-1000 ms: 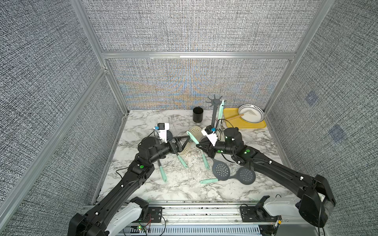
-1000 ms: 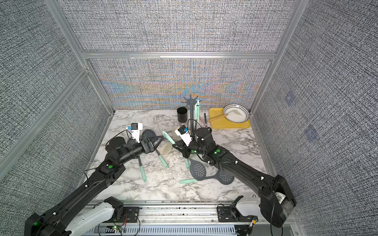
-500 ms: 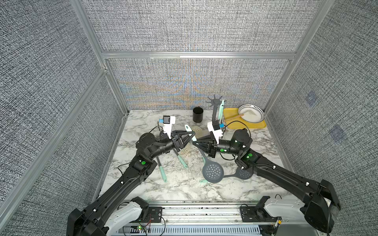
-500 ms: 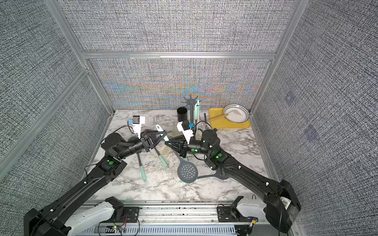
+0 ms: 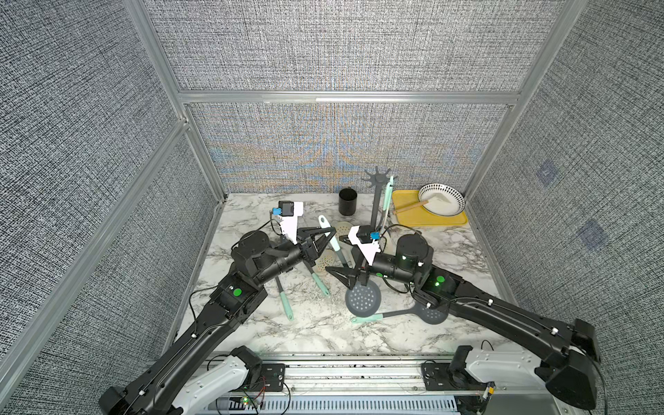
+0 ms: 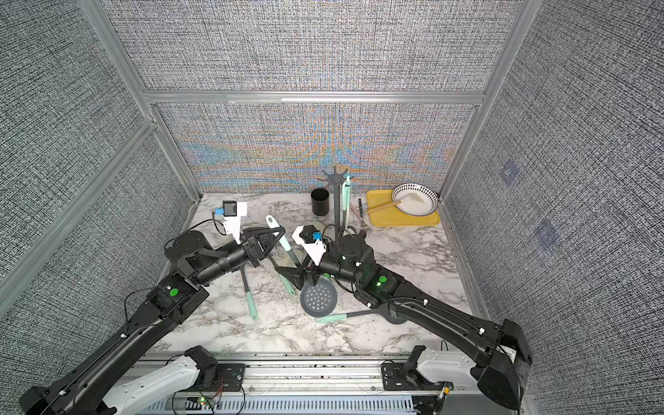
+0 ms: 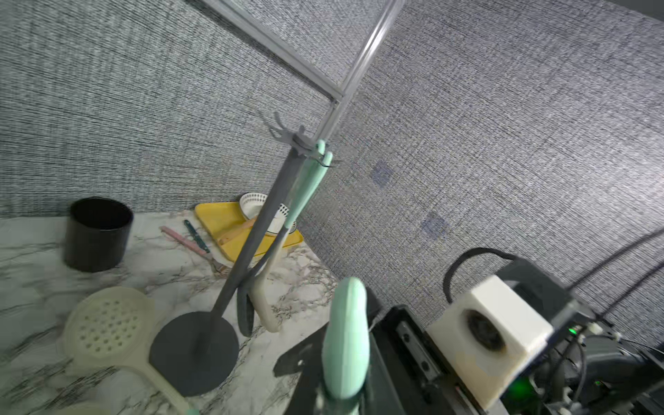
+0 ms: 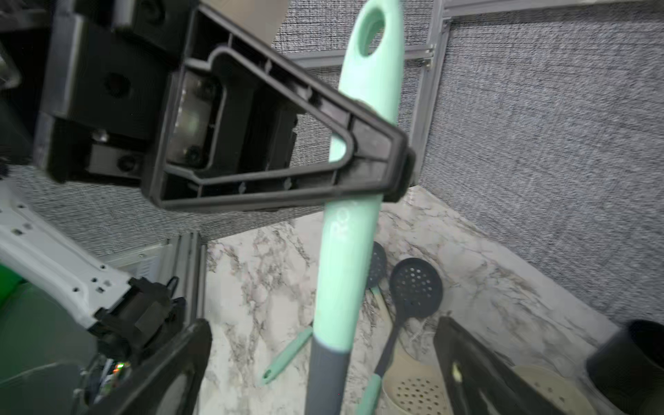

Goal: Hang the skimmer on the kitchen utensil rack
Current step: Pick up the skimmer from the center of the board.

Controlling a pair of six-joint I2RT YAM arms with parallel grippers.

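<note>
Left gripper clamps the dark skimmer by its mint handle. Right gripper is wide, straddling the shaft, not touching. One utensil rack, one black cup, two cream skimmers.

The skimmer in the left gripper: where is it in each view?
In a top view: skimmer at the picture's centre.
In a top view: likewise.
Left wrist: mint handle close up, before the rack.
Right wrist: handle close up, in the left gripper.
Shared landmark: black cup.
</note>
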